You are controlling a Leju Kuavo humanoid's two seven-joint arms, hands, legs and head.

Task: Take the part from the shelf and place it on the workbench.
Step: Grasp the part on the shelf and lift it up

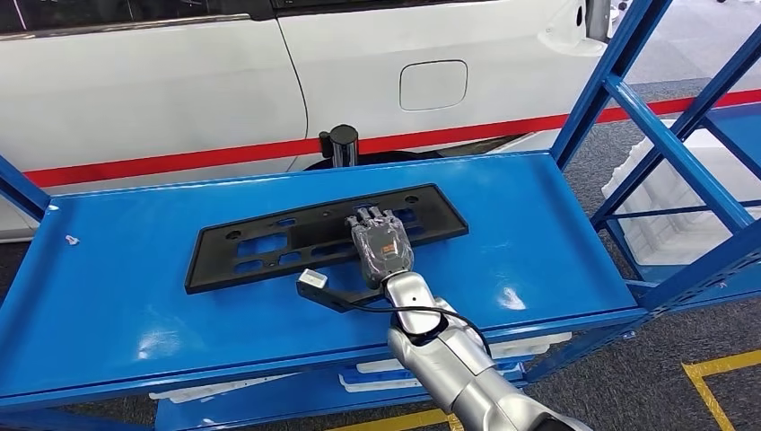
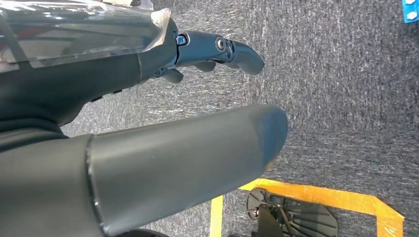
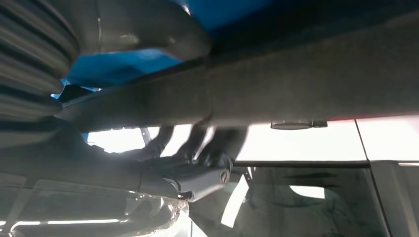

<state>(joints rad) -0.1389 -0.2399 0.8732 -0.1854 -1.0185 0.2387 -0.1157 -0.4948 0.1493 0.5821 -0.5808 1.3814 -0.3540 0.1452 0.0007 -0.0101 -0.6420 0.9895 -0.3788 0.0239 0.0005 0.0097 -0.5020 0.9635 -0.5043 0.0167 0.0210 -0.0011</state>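
The part (image 1: 269, 244) is a long black plate frame with cut-outs, lying on the blue shelf (image 1: 108, 296) in the head view. My right hand (image 1: 381, 244) reaches over its near edge at the right-hand half, fingers laid on top of it. In the right wrist view the part's dark edge (image 3: 296, 89) runs between the grey thumb (image 3: 148, 29) and the dark fingers (image 3: 207, 148), so the hand grips it. My left hand (image 2: 197, 98) hangs over grey carpet with fingers stretched out and holds nothing.
A white car (image 1: 179, 81) stands close behind the shelf, with a black post (image 1: 342, 144) at the shelf's far edge. Blue uprights and braces (image 1: 673, 153) rise at the right, white moulded trays (image 1: 669, 206) beyond them. Yellow floor tape (image 1: 718, 377) lies at lower right.
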